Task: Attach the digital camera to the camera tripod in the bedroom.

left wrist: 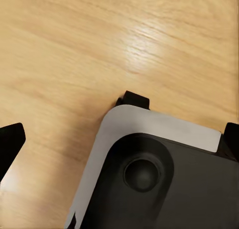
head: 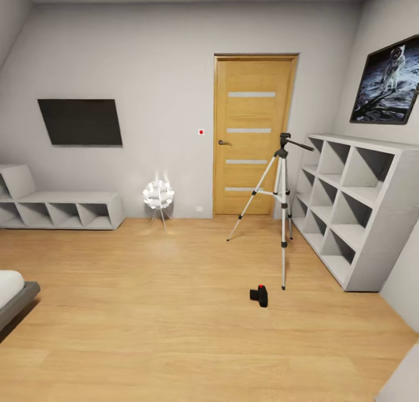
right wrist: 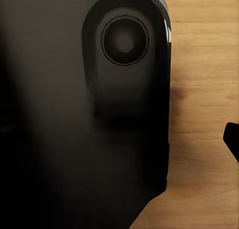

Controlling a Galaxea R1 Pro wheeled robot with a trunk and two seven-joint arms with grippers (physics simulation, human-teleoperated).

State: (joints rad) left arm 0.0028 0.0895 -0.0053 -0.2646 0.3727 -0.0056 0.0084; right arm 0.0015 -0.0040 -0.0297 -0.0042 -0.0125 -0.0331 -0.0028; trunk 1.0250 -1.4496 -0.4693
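Digital camera (head: 259, 295): lay on floor, just beside camera tripod (head: 282, 207) front foot | bearing: ahead, right of centre, favouring right arm | grippers: state could not be told

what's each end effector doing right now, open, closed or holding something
Left end effector: fingertips barely in view over the wood floor; open or closed cannot be told.
Right end effector: one fingertip at the frame edge; cannot be told.
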